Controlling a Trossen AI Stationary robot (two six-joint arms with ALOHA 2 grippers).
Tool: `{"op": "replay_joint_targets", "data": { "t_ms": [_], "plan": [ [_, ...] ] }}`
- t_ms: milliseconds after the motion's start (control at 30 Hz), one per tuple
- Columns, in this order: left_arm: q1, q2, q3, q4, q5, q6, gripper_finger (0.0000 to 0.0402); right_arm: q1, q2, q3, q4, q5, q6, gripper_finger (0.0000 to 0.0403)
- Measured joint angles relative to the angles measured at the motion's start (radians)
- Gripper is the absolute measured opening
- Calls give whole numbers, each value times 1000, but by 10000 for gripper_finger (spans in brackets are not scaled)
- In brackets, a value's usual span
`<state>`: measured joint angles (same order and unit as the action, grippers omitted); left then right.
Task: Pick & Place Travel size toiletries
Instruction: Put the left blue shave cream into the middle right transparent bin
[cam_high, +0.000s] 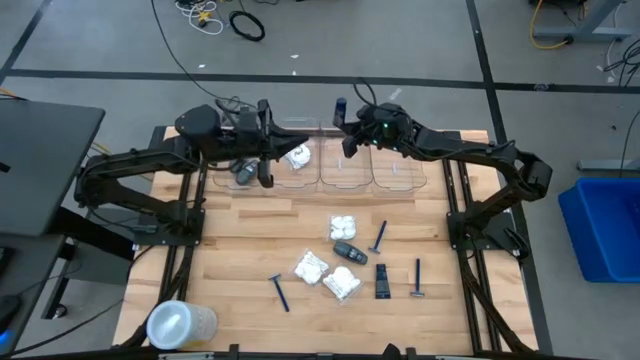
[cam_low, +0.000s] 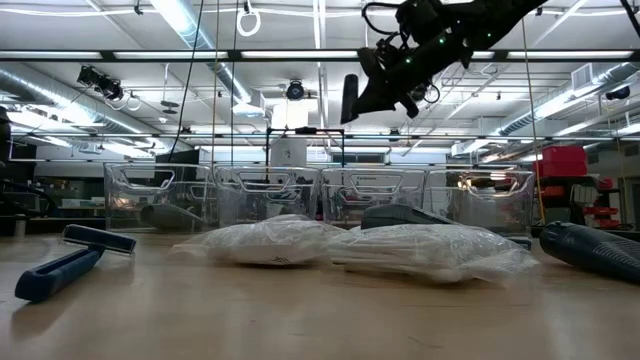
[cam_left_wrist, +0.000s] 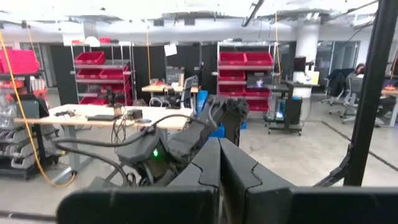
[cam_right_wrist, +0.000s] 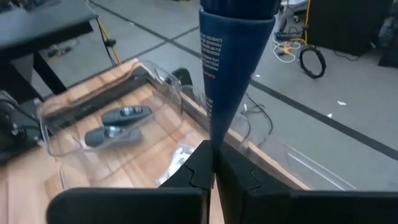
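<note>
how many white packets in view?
4. On the table: one packet mid-table, two side by side nearer the front. One in the second bin from the left. Left arm covers part of the bins; more may be hidden.

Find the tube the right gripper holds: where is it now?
In the high view the dark tube is clamped in the right gripper, raised above the far row of clear bins, near the middle ones.

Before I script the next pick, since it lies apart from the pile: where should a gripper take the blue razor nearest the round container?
Probably on the blue razor at mid-handle, from straight above. It lies flat on the table, angled, with its head toward the bins, so the fingers should close across the thin handle. Bare wood on both sides leaves room.
</note>
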<state>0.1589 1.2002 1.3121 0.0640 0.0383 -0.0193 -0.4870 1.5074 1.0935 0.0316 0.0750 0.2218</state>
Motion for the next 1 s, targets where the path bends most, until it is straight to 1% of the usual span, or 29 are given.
{"op": "replay_joint_targets", "data": {
  "t_ms": [267,367,433,600,733,867,1000],
  "plan": [
    [0,-28,0,-24,-3,5,2,-8,0,17,12,0,7,17],
    [0,-32,-1,-27,-24,9,3,-11,13,18,-3,-1,7,17],
    [0,-33,-1,-29,-25,6,3,-16,38,18,-33,-10,15,17],
    [0,-33,-1,-30,-26,5,2,-18,140,18,-45,-90,76,17],
    [0,-33,-1,-30,-29,5,3,-16,216,17,-55,-114,84,17],
    [0,-33,-1,-30,-48,7,2,-16,258,16,-88,-138,90,17],
    [0,-33,-1,-30,-50,8,4,-16,268,16,-131,-137,90,17]
  ]
}}
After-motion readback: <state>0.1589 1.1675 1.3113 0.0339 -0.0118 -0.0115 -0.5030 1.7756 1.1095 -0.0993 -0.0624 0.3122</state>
